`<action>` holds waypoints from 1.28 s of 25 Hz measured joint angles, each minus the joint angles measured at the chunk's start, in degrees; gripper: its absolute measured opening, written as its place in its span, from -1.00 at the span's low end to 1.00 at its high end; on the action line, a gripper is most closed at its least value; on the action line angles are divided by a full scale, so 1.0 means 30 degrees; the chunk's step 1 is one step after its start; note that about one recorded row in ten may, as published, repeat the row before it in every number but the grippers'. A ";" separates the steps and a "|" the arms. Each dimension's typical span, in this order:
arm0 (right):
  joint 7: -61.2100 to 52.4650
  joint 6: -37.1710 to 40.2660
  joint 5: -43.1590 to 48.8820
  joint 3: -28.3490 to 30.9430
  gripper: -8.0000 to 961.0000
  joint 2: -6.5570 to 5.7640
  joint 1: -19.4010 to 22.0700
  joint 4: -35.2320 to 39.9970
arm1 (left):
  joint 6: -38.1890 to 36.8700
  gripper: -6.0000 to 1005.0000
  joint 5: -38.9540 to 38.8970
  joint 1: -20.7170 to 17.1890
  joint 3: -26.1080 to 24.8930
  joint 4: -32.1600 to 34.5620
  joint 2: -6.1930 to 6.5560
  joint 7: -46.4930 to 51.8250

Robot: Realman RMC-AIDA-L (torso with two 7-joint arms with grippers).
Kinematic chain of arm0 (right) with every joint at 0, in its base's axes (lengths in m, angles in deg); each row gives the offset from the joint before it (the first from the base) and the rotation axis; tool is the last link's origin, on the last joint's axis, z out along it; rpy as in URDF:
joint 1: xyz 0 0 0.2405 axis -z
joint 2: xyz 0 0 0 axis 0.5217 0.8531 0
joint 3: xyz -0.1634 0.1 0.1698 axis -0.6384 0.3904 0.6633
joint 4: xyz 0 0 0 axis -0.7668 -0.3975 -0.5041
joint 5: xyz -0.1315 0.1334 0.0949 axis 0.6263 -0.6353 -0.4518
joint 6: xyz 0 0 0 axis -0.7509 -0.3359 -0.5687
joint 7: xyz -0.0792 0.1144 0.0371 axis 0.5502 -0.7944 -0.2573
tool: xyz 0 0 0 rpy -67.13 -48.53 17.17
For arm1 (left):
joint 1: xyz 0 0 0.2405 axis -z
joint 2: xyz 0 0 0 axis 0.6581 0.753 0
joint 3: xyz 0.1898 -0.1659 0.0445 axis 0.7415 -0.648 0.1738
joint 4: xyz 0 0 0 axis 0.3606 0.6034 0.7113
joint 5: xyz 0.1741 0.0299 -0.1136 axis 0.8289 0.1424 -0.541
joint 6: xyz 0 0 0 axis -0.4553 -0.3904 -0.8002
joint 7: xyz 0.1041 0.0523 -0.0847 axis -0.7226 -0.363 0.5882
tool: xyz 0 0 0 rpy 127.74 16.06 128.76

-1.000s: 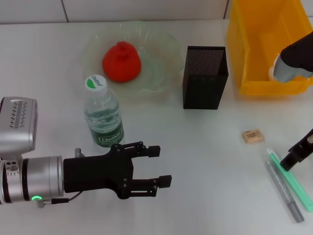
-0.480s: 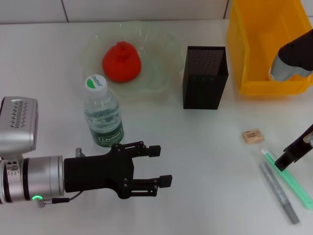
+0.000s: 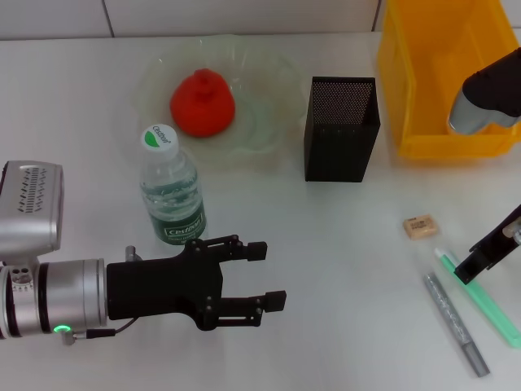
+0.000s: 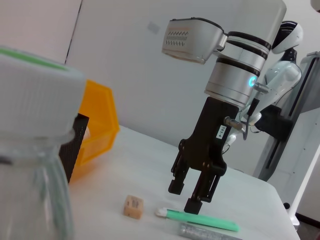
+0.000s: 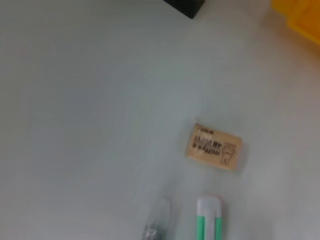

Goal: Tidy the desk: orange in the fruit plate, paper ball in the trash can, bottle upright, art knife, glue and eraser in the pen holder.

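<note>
The right gripper [image 4: 196,196] has its jaws a little apart and holds nothing. It points straight down, with its tips just over the white end of the green stick [image 3: 480,300]. The green stick is long, flat and smooth. It lies on the white surface [image 3: 342,244], running from near the eraser out toward the right front edge. Just beside it lies the grey stick [image 3: 454,323], thin and a bit sparkly, pointing nearly the same way. The two are close at the far end and spread apart nearer the robot. The eraser [image 3: 420,226] is a small tan block with print on top, lying flat near the white end, not touching it.

There is bare room between the eraser and the black mesh pen holder [image 3: 341,129], a tall square box standing open. The yellow bin [image 3: 423,98] sits at the far right edge.

The left gripper [image 3: 267,277] hangs low on the left with its jaws open and empty. Just behind it the clear plastic bottle [image 3: 171,189] stands upright, cap up. Further back, the red-orange fruit [image 3: 203,102] sits in the clear wavy plate [image 3: 269,122].
</note>
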 joint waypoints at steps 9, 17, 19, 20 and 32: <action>-0.0170 -0.0743 -0.0443 -0.0331 0.30 0.0017 0.0008 -0.0314 | 0.0087 0.60 0.0000 0.0057 0.0005 -0.0060 0.0001 0.0000; -0.0204 -0.1458 -0.0751 -0.0919 0.29 0.0030 -0.0026 -0.1003 | 0.0119 0.60 0.0000 0.0147 0.0010 -0.0183 0.0002 0.0001; -0.0209 -0.1521 -0.0752 -0.0930 0.21 0.0030 -0.0029 -0.1013 | 0.0119 0.60 0.0000 0.0148 0.0002 -0.0209 0.0002 0.0001; -0.0212 -0.1581 -0.0751 -0.0936 0.12 0.0030 -0.0029 -0.1014 | 0.0130 0.60 0.0000 0.0149 -0.0002 -0.0210 0.0002 -0.0009; -0.0213 -0.1909 -0.0751 -0.0997 -0.35 0.0030 -0.0007 -0.1098 | 0.0322 0.60 0.0000 0.0146 0.0043 -0.0265 -0.0028 -0.0026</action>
